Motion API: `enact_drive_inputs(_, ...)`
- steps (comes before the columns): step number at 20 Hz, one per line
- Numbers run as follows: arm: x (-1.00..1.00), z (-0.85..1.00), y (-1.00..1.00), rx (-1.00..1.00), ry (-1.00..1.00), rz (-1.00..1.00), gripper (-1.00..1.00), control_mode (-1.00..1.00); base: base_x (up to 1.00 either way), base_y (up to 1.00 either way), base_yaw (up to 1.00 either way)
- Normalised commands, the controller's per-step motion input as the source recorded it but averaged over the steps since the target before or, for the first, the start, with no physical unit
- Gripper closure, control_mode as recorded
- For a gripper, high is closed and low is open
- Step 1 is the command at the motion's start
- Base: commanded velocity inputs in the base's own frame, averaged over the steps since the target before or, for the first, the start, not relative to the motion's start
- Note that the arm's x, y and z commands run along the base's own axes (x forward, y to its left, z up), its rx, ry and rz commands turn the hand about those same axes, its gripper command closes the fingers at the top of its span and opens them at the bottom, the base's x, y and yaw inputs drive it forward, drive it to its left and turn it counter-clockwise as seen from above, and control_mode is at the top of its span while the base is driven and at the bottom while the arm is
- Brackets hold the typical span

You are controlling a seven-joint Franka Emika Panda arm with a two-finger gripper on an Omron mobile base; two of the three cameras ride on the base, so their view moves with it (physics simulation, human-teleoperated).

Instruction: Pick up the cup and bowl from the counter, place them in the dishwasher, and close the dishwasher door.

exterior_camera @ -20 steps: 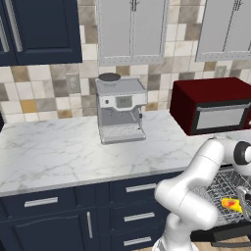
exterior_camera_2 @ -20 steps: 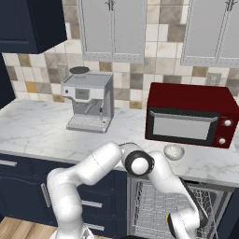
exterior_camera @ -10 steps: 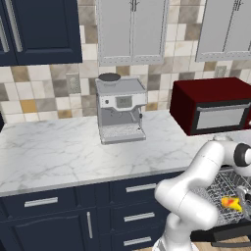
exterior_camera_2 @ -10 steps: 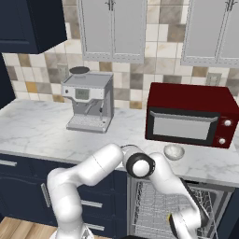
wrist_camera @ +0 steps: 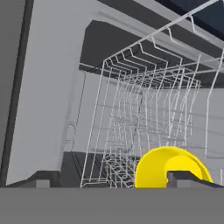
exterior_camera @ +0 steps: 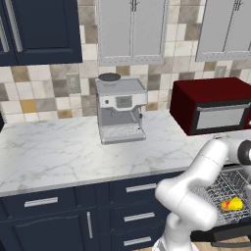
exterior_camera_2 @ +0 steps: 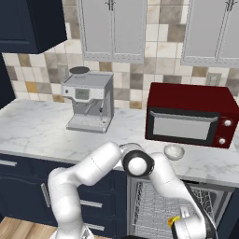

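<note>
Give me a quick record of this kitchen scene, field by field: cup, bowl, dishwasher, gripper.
cup: yellow cup down at the wire rack, close before the hand camera
bowl: pale bowl on the counter, in front of the red microwave
dishwasher: dishwasher open, rack showing
gripper: low by the rack; grip on the cup unclear
done so far: bowl not yet loaded

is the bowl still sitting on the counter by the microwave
Yes, the grey bowl rests on the white marble counter just in front of the red microwave.
</note>
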Motion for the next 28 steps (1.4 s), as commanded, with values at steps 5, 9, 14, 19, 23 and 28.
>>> enact_drive_inputs(5, -0.32, 0.68, 0.0, 0.0, -0.13, 0.06, -1.0, -1.0, 0.0, 0.0, 0.0)
enact_drive_inputs(9, -0.27, 0.77, 0.0, 0.0, -0.12, 0.05, -1.0, -1.0, 0.0, 0.0, 0.0)
enact_drive_inputs(14, -0.22, 0.57, 0.0, -0.01, -0.08, 0.01, -1.0, -1.0, 0.0, 0.0, 0.0)
enact_drive_inputs(19, -0.2, 0.08, 0.0, -0.03, 0.0, 0.01, -1.0, -1.0, 0.0, 0.0, 0.0)
enact_drive_inputs(23, -0.12, 0.03, 0.0, 0.01, 0.01, 0.11, -1.0, -1.0, 0.0, 0.0, 0.0)
enact_drive_inputs(28, 0.0, 0.24, 0.0, 0.09, 0.04, 0.18, -1.0, -1.0, 0.0, 0.0, 0.0)
